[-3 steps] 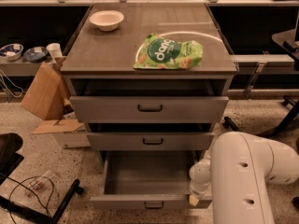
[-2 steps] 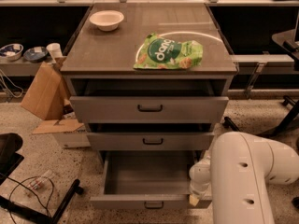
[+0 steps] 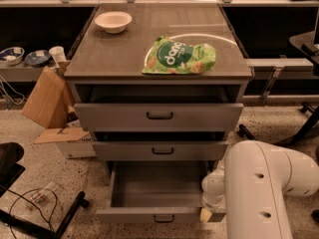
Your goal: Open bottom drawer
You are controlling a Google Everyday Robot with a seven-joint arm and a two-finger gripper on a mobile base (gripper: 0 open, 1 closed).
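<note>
Bottom drawer point(image 3: 139, 214) stands pulled well out at the cabinet's foot, its grey tray showing. Gripper point(image 3: 206, 214) sits at the right end of the drawer front, mostly hidden behind my white arm point(image 3: 259, 183); I cannot tell its grip state. Green bag point(image 3: 180, 58) and white bowl point(image 3: 113, 21) lie on top.

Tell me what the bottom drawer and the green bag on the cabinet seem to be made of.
The bottom drawer: probably painted metal or laminate, going by its flat matte grey. The green bag: likely plastic film, glossy and crinkled. The gripper, at the drawer's right front corner: seemingly smooth pale plastic.
</note>
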